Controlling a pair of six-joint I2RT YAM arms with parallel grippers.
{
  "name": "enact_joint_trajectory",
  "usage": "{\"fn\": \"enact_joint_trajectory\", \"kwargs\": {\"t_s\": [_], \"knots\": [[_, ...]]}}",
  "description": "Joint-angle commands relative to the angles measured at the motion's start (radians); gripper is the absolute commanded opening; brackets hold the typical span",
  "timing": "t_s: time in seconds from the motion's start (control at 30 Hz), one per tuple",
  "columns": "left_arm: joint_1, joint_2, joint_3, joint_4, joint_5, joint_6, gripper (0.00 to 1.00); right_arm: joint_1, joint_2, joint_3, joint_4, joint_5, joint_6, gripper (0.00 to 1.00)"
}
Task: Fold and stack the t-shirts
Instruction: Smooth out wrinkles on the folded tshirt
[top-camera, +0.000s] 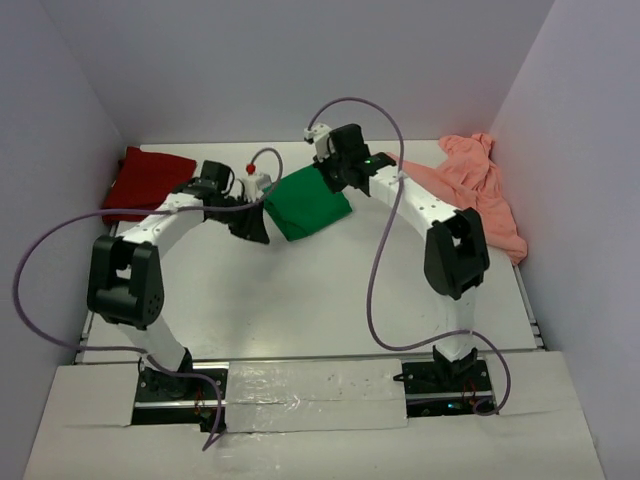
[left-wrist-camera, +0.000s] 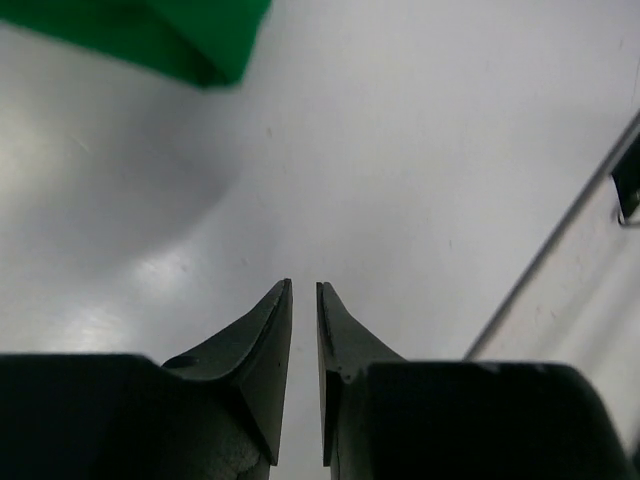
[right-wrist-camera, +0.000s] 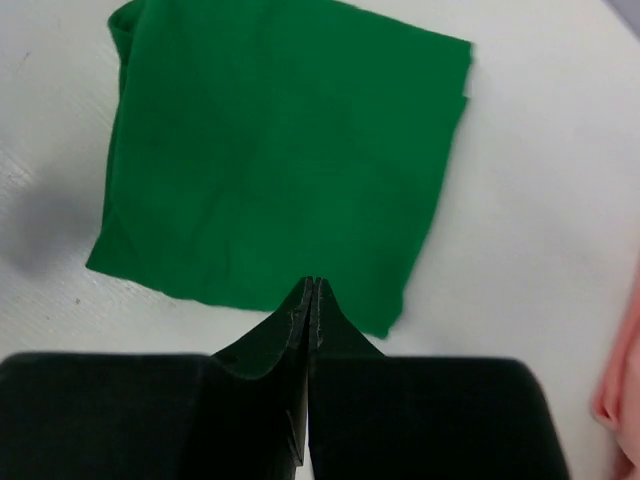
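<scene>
**Green shirt folded, one more waiting**

Top camera first: the bright green cloth t-shirt (top-camera: 308, 205) lies folded into a neat square in the middle of the white table (top-camera: 300, 300), between my two arms. My left gripper (top-camera: 255, 225) sits just beside its left edge, and my right gripper (top-camera: 335, 178) is at its far corner. The dark red cloth t-shirt (top-camera: 145, 180) lies folded flat in the far left corner. The salmon-pink cloth t-shirt (top-camera: 480, 185) sprawls unfolded along the right wall.

On the left wrist camera, my left gripper (left-wrist-camera: 304, 285) has its fingers a narrow slit apart with nothing between them. There's bare table below and a corner of the green shirt (left-wrist-camera: 170, 35) at top left.

On the right wrist camera, my right gripper (right-wrist-camera: 310, 282) has its fingers pressed together over the near edge of the green square (right-wrist-camera: 280, 150). I see no cloth bunched in them. A sliver of pink (right-wrist-camera: 620, 390) peeks in at the right.

I reckon the green fold is done. Next, the green shirt needs adjusting and stacking on the red one.

No brand, label or writing is readable anywhere.
</scene>
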Motion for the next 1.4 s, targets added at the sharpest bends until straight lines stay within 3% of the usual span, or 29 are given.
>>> {"fn": "enact_joint_trajectory", "kwargs": {"t_s": [0.0,0.1,0.17,0.6,0.8,1.17,1.37], "knots": [[-0.002,0.039,-0.003,-0.146,0.148,0.103,0.24,0.035,0.084,0.116,-0.07,-0.066,-0.017,0.0],[-0.002,0.088,0.013,-0.186,0.183,0.137,0.22,0.04,0.164,0.176,-0.11,-0.097,-0.007,0.0],[-0.002,0.089,0.003,-0.123,0.168,0.105,0.2,0.043,0.187,0.167,-0.09,-0.105,-0.003,0.0],[-0.038,0.088,-0.055,0.046,0.182,0.071,0.16,0.049,0.161,0.067,-0.039,-0.128,-0.066,0.0],[-0.088,0.105,-0.076,0.164,0.049,-0.024,0.14,0.046,0.167,0.077,-0.039,-0.166,-0.032,0.0],[-0.113,-0.054,-0.13,0.285,-0.191,-0.06,0.24,-0.004,0.61,0.58,-0.553,-0.433,0.198,0.0],[-0.113,-0.142,-0.164,0.344,-0.327,-0.092,0.26,-0.027,0.618,0.501,-0.558,-0.427,0.218,0.0]]}}
